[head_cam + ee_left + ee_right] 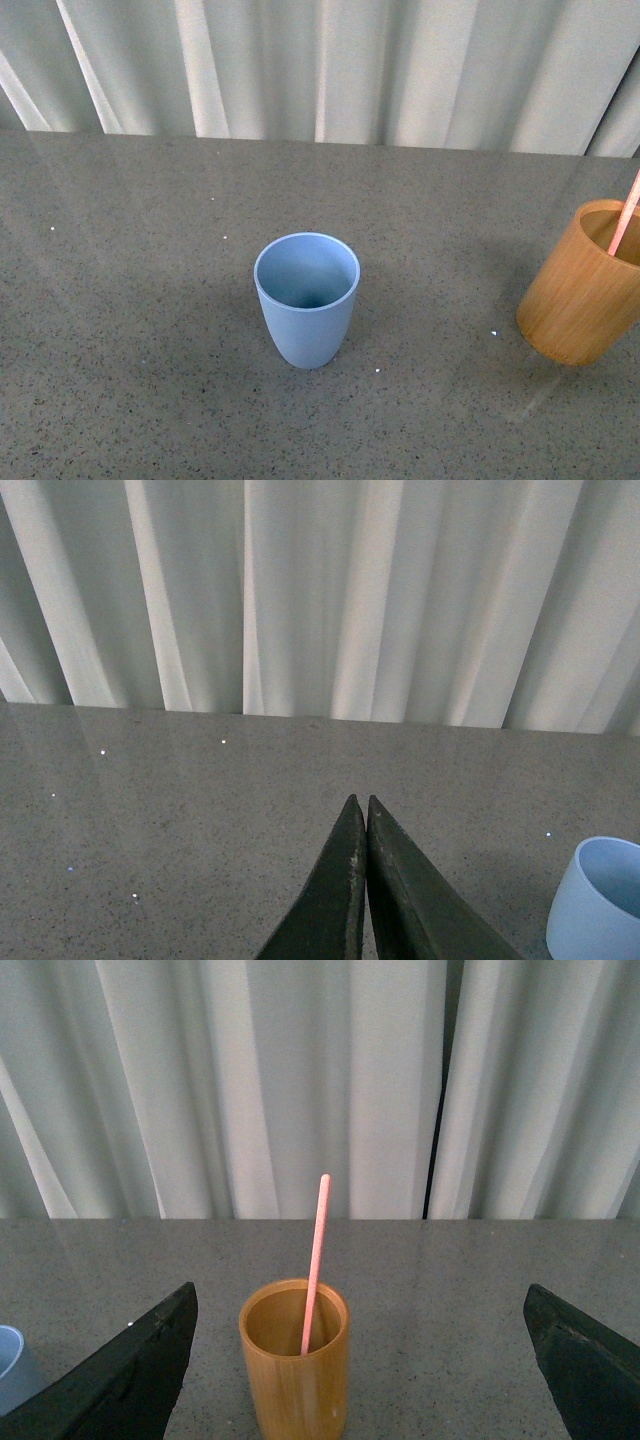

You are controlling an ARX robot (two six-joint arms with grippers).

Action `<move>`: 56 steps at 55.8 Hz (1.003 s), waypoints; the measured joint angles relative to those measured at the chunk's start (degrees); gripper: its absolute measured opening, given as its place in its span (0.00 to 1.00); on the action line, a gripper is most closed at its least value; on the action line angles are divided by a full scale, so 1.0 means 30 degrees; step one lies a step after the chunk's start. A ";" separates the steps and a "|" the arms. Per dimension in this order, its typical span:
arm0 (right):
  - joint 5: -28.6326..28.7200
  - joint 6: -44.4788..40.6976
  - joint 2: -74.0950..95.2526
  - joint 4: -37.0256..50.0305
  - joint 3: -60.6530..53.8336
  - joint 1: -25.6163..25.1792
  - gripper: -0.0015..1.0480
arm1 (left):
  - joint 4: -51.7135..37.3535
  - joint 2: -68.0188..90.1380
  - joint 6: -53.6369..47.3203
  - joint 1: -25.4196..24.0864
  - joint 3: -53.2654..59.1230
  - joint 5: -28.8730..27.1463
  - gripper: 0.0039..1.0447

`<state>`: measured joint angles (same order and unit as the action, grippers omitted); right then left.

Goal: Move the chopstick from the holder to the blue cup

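Right of the blue cup [306,300] on the desk [130,300], chopstick [316,1260] leans inside the holder [295,1380]. Right gripper [360,1293] jaws wide, facing the holder. Left gripper [358,802] jaws pressed together, empty. I judge the stick light, stiff, thin and slick. I'd pinch its exposed part above the rim.

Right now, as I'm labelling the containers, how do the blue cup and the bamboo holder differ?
The blue cup is smooth light blue; the holder is orange-tan bamboo. The blue cup tapers to a narrower base; the holder is a straight cylinder. The blue cup is empty; the holder has the chopstick leaning inside. Both stand upright, open-topped, on the table.
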<state>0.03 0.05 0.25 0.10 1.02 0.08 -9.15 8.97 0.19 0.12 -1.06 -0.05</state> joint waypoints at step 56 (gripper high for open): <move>0.4109 -0.0452 2.6323 1.9147 0.3650 -0.3679 0.90 | 0.3038 -0.2929 0.0007 0.0000 0.0000 0.0015 0.94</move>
<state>12.36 -1.30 79.22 57.54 11.97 -10.96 -0.03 0.19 0.21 0.12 -1.06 -0.01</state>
